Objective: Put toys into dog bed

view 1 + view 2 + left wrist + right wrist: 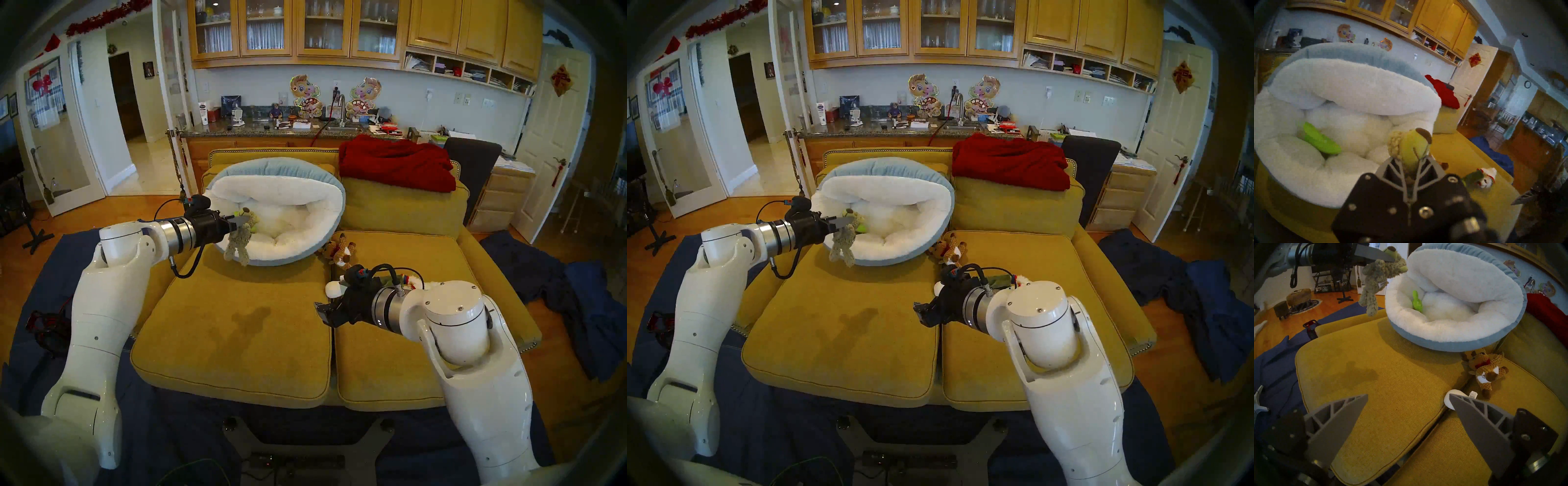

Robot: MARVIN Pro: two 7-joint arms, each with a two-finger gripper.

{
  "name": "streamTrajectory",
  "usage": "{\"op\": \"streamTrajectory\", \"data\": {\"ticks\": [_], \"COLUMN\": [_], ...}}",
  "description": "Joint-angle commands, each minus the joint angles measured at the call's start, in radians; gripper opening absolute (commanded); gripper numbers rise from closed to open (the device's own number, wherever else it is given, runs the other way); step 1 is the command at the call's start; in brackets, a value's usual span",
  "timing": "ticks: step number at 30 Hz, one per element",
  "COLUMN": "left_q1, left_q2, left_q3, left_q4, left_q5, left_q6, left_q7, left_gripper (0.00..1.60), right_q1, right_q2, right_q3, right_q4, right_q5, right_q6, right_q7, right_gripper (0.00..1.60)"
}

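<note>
Grey plush toy pinched in left gripper — right gripper spread, empty.

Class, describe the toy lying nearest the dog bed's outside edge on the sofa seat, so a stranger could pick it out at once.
Find the mustard-yellow sofa and the round dog bed on it. Just outside the bed's rim, toward the red blanket's side, the brown knitted animal lies on the seat cushion. Unlike the partly hidden white toy nearer the robot, it is brown with antlers and a red neck bow.
</note>
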Motion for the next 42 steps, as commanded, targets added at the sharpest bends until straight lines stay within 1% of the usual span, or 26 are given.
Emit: {"op": "streamTrajectory", "data": {"ticks": [1,3,6,9,14,16,22,31,32,42], "left_q1": [-0.118,-0.121,-0.151,-0.150,-0.195,-0.198,-0.244,-0.292,-0.308,-0.358], "left_q2": [-0.041,-0.052,-0.075,-0.086,-0.110,-0.114,-0.136,-0.159,-0.166,-0.201], "left_q3": [0.026,0.033,0.049,0.051,0.064,0.064,0.068,0.065,0.064,0.067], "left_q4": [0.019,0.022,0.044,0.045,0.093,0.099,0.170,0.265,0.289,0.357], "left_q5": [0.016,0.021,0.031,0.034,0.051,0.053,0.068,0.081,0.084,0.085], "left_q6": [-0.033,-0.037,-0.039,-0.043,-0.044,-0.046,-0.046,-0.049,-0.049,-0.055], "left_q7": [0.049,0.065,0.091,0.103,0.144,0.149,0.182,0.225,0.236,0.278], "left_gripper": [0.00,0.00,0.00,0.00,0.00,0.00,0.00,0.00,0.00,0.00], "right_q1": [0.022,0.022,0.021,0.021,0.019,0.019,0.019,0.017,0.017,0.018], "right_q2": [-0.009,-0.009,-0.010,-0.010,-0.011,-0.011,-0.011,-0.012,-0.013,-0.014], "right_q3": [0.004,0.004,0.004,0.004,0.004,0.004,0.003,0.003,0.003,0.003], "right_q4": [-0.020,-0.019,-0.016,-0.015,-0.009,-0.008,-0.003,0.005,0.007,0.014], "right_q5": [0.005,0.006,0.008,0.009,0.012,0.013,0.016,0.021,0.022,0.026], "right_q6": [-0.010,-0.010,-0.010,-0.009,-0.009,-0.009,-0.008,-0.008,-0.008,-0.008], "right_q7": [-0.001,-0.002,-0.004,-0.004,-0.008,-0.008,-0.012,-0.016,-0.018,-0.023], "right_gripper": [1.60,1.60,1.60,1.60,1.60,1.60,1.60,1.60,1.60,1.60]}}
